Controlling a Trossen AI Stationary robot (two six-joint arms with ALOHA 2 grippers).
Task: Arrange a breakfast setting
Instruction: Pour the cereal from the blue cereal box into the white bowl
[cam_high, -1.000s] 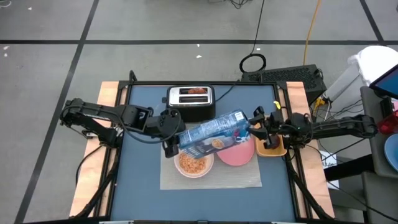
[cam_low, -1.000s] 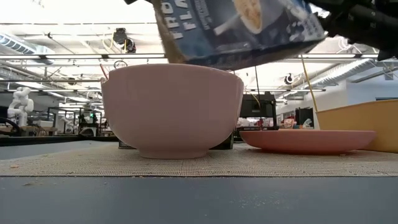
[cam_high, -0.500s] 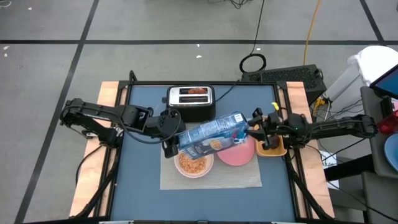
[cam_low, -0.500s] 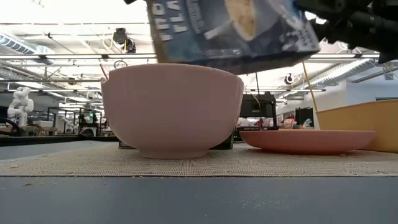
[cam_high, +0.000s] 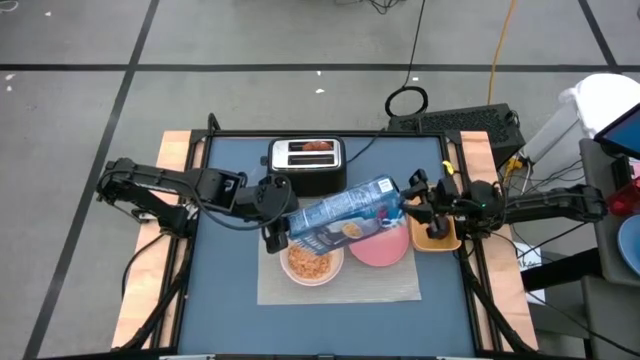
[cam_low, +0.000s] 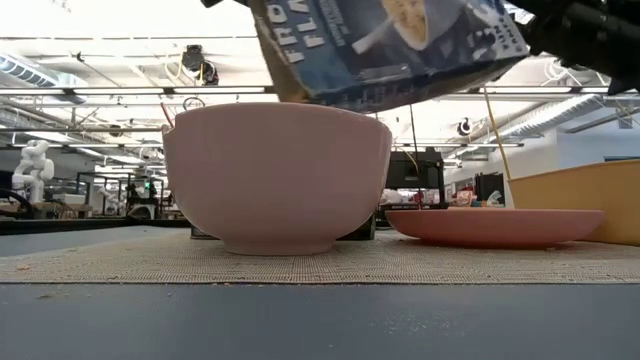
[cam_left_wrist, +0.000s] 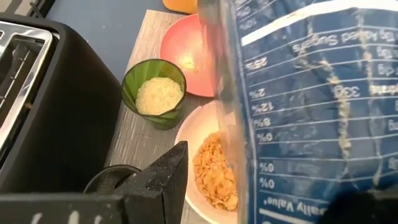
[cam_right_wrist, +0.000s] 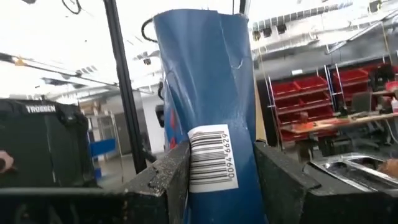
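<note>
The blue cereal box (cam_high: 345, 213) hangs tilted over the white bowl (cam_high: 310, 262), which holds cereal, its left end lower. My right gripper (cam_high: 407, 205) is shut on the box's raised right end. My left gripper (cam_high: 272, 235) stands open at the box's low left end (cam_left_wrist: 298, 106). One finger (cam_left_wrist: 161, 180) stands apart from the box, with the bowl (cam_left_wrist: 208, 168) showing in the gap. The pink plate (cam_high: 380, 247) and the bowl rest on the grey mat (cam_high: 345, 285). The green cup (cam_left_wrist: 154, 93) stands on the mat by the toaster. A black cup (cam_left_wrist: 106, 180) shows beside the left finger. My right gripper pinches the box's barcode end (cam_right_wrist: 211, 162) between its two fingers (cam_right_wrist: 168, 180), which come level from the table's right side. The box is lifted clear and slopes down toward the bowl.
The black-and-silver toaster (cam_high: 305, 160) stands at the far middle of the table. The orange tray (cam_high: 437, 235) lies at the right edge beside the plate. In the low view the bowl (cam_low: 278, 175) and plate (cam_low: 495, 225) stand under the box (cam_low: 390, 50).
The box has rocked in my right gripper's hold. Half a second ago it shifted toward the table's left with its low end raised, and now it is back, with that end tipped down over the bowl. My right gripper has moved slightly left and back.
</note>
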